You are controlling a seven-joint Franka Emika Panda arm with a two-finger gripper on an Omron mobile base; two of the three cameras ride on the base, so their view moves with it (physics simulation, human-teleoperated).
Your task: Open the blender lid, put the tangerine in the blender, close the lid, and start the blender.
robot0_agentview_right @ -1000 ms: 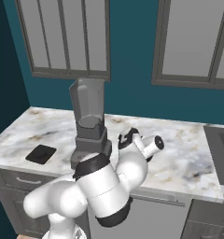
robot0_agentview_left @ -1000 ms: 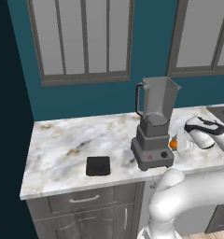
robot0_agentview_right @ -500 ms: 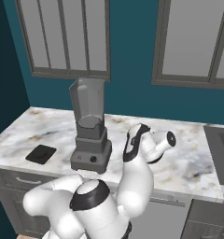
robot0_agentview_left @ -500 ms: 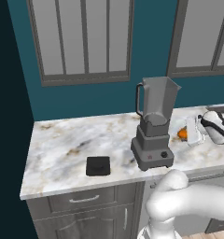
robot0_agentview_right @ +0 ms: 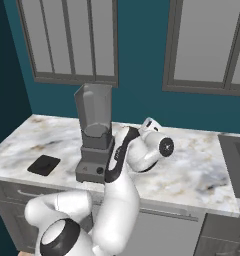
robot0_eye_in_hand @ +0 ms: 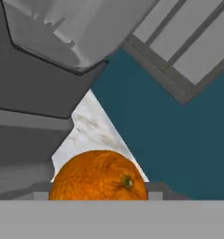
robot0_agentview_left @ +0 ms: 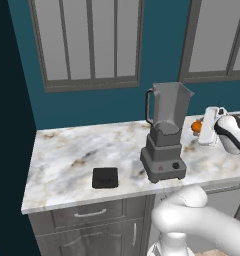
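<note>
Fingers (robot0_agentview_left: 196, 127) grip tangerine (robot0_eye_in_hand: 99, 175) above marble counter (robot0_agentview_left: 72, 160), teal wall (robot0_agentview_left: 102, 107) behind.

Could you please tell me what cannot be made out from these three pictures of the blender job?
- Claw tips: in the hand view the grey gripper band hides the tangerine's lower half; the grip itself is unseen.
- Tangerine: in the left base view the white hand hides most of it.
- Whether the tangerine rests on the counter: hidden by the hand.
- Blender knob setting: too small in the right base view.
- Blender lid details: too small.
</note>
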